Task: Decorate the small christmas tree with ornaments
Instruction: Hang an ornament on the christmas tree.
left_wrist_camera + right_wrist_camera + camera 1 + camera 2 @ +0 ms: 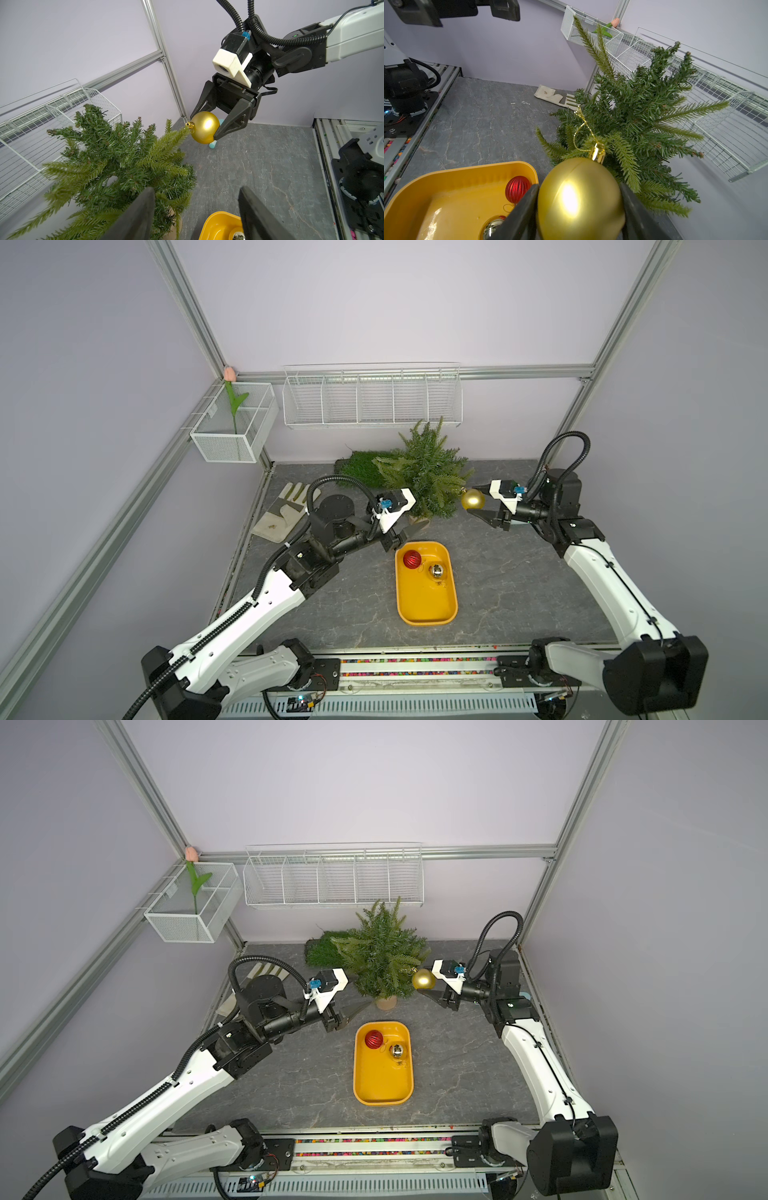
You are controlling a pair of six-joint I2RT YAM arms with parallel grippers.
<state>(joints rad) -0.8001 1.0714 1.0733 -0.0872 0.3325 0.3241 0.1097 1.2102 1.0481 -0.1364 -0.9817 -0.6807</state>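
The small christmas tree [424, 477] [382, 957] stands at the back of the table on its tan base. My right gripper [474, 500] [579, 187] is shut on the matte gold ornament [473, 499] [204, 127] at the tree's right edge. The ornament's cap touches a branch tip, and its string loop [581, 126] lies against the needles. The ribbed red ornament [412, 559] [518, 189] and the mirror-like ornament [436, 571] [397, 1051] lie in the yellow tray [424, 610]. My left gripper [415, 522] [196, 189] hangs open and empty between the tree's base and the tray.
A patch of fake grass [357, 464] lies behind the tree on the left. A work glove [282, 510] lies at the table's left edge. A wire shelf [370, 402] and a mesh basket [232, 439] holding a pink tulip [230, 374] hang on the walls.
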